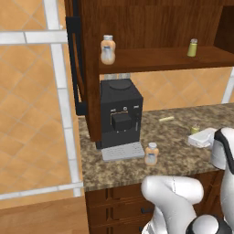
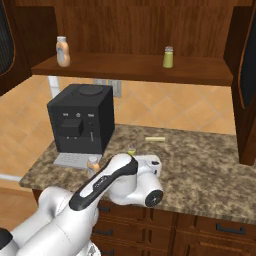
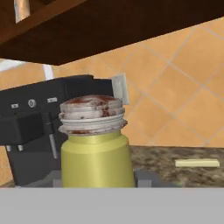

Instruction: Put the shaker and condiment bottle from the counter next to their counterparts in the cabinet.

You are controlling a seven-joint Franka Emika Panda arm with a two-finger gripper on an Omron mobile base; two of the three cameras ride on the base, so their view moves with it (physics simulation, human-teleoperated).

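Hand view puts the shaker right up against the camera, its yellow-green body and stained grey cap standing upright between where the fingertips would rise; the fingers themselves are lost under the bottom edge, but the claw reads as narrowed onto the shaker. Whether the shaker has left the counter I cannot tell. From the left base view only its top peeks out beside the white hand, near the middle of the counter's length, midway between front and back edge; the right base view shows a sliver of it behind the wrist. So, as I judge it, nothing is delivered yet: the condiment bottle stands on the counter at the front right corner of the coffee machine tray, untouched. In the cabinet, the matching bottle waits near the shelf's left end and the matching shaker toward the right. A pale stick lies near the counter's back edge; what it is I cannot make out.
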